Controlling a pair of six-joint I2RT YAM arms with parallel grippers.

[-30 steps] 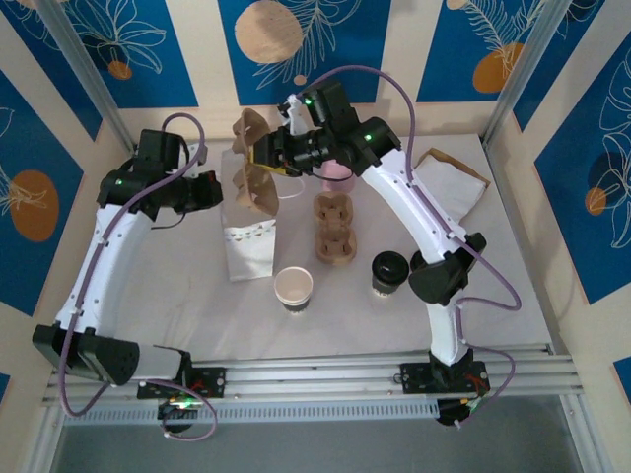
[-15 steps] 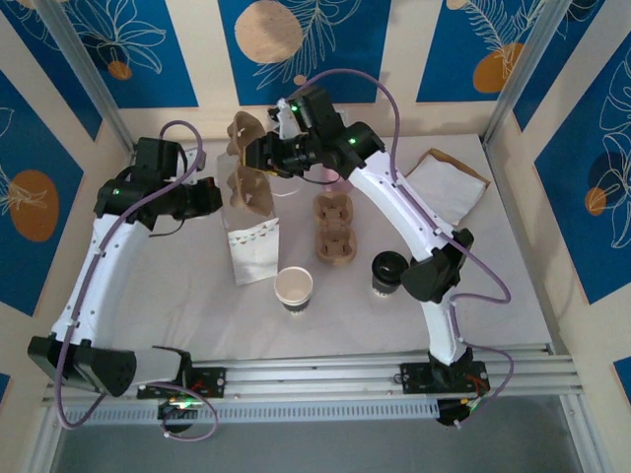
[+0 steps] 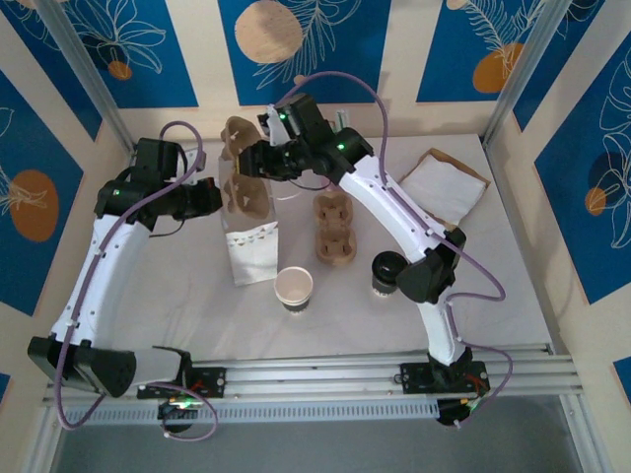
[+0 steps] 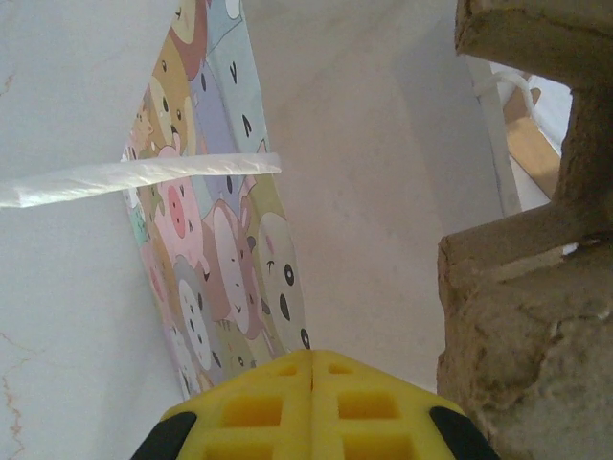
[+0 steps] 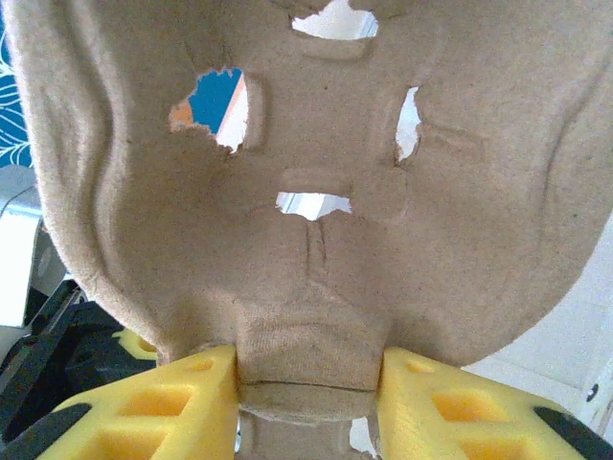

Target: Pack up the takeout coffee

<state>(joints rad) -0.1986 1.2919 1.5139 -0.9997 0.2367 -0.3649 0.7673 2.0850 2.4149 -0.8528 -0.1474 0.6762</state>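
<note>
The left arm rises from its base at 7 o'clock, bends at the elbow and reaches in to the bag point(image 3: 252, 252) at 9 o'clock on the table. The left gripper point(image 3: 214, 197) slants down at the bag's left edge. The right arm climbs from its base at 5 o'clock, folds at the elbow and stretches across to 11 o'clock, where the right gripper point(image 3: 259, 161) points left over the bag's mouth.

From above, a carrier point(image 3: 247, 192) stands on edge in the bag's top, and the coffee point(image 3: 386, 268) stands on the table at 4 o'clock. It is just beside the right elbow, at 3 o'clock of the open cup point(image 3: 294, 286). A second carrier point(image 3: 333, 229) lies flat near the middle.

The left wrist view looks inside the bag. The yellow pads are pressed together, apparently pinching its printed wall, and the carrier's rough edge shows at 3 o'clock. The right wrist view shows the grip that the overhead view hides: its pads are clamped on a tab at the carrier's lower edge.
</note>
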